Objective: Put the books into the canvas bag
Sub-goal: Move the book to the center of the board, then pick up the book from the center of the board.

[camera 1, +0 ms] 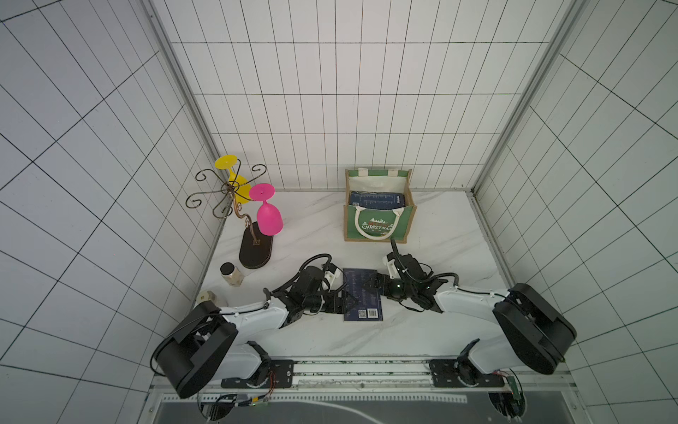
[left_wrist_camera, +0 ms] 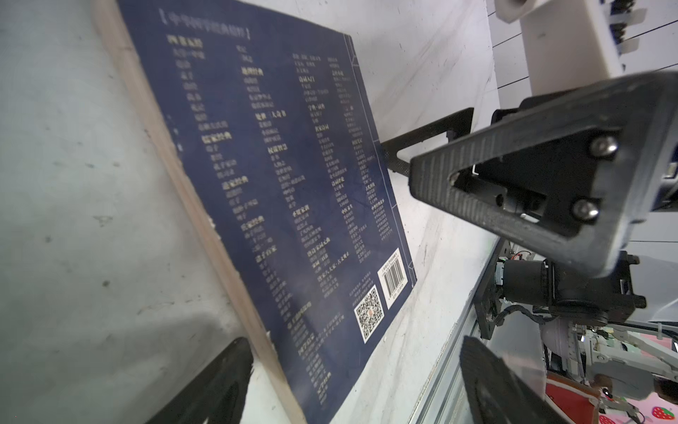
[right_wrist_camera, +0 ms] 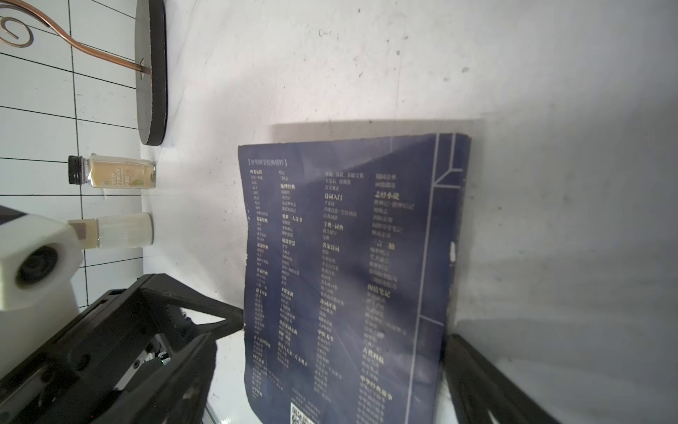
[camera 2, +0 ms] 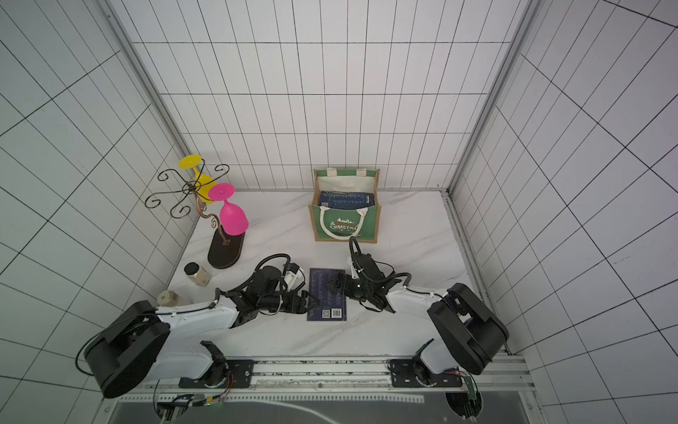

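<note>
- Top views, both of them, show one navy book (camera 1: 362,293) lying flat on the marble table (camera 1: 301,227). Its back cover is up, with the barcode and square code at the end nearest the arms' bases.
- The left gripper (camera 1: 347,293) sits low at the book's left edge and the right gripper (camera 1: 368,287) at its right edge, so the book lies between the two.
- From the left wrist camera, that arm's own fingers (left_wrist_camera: 216,381) stand wide apart. The book's near corner shows in the gap between them, and nothing is pinched.
- The right wrist camera shows one of its fingers (right_wrist_camera: 477,381) just beside the spine edge. Those jaws are spread wide too and grip nothing.
- Whether either fingertip actually touches the cover, I cannot tell.
- The canvas bag (camera 1: 403,224) stands upright toward the back of the table, well apart from the loose book. Its mouth is open and its green "CHRISTMAS" panel faces the arms.
- The stacked books (camera 1: 376,200) already lie inside it, a navy cover on top.
- Off to the left stands a glass rack (camera 1: 255,253) with a pink goblet (camera 1: 269,218) and a yellow goblet (camera 1: 234,176) hanging upside down. A spice jar (camera 1: 231,273) stands near its base.
</note>
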Controlling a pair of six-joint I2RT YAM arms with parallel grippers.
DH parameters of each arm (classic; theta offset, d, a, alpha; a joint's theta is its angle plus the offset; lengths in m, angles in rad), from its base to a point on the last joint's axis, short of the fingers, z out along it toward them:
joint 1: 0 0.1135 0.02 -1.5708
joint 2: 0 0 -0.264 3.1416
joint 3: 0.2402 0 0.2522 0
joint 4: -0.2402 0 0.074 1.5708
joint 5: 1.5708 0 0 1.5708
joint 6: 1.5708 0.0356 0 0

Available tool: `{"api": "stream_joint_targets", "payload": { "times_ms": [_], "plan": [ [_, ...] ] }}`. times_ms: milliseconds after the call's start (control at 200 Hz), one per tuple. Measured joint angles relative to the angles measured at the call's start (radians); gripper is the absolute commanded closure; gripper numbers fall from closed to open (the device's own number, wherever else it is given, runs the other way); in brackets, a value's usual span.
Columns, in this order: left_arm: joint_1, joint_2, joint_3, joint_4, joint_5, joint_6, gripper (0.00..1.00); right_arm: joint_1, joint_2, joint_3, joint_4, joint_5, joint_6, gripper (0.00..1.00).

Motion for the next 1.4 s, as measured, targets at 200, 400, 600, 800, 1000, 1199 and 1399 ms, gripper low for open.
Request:
{"api": "stream_joint_targets", "payload": {
  "times_ms": [200,400,600,800,1000,1199,1399],
  "plan": [
    [-0.001,0.042,0.011,0.01,0.023,-0.004,0.15,-0.001,0.008,0.0,0.02,-0.008,-0.001,0.02],
    [-0.009,-0.016,0.04,-0.021,0.025,-0.004,0.16,-0.001,0.023,0.0,0.047,-0.01,-0.001,0.03],
    [-0.011,-0.05,0.08,-0.013,0.027,0.0,0.16,-0.001,0.038,0.0,0.077,-0.022,-0.001,0.03],
    [-0.011,-0.028,0.08,-0.012,0.024,0.0,0.18,-0.001,0.041,0.0,0.084,-0.024,-0.001,0.02],
    [-0.011,0.002,0.08,-0.041,-0.004,0.001,0.24,-0.001,0.041,0.0,0.085,-0.024,0.0,0.02],
    [-0.011,0.029,0.097,-0.12,-0.036,0.024,0.31,-0.001,0.041,-0.001,0.085,-0.024,0.0,0.02],
    [-0.012,0.038,0.148,-0.235,-0.098,0.08,0.42,-0.001,0.041,-0.001,0.086,-0.024,-0.001,0.02]
  ]
}}
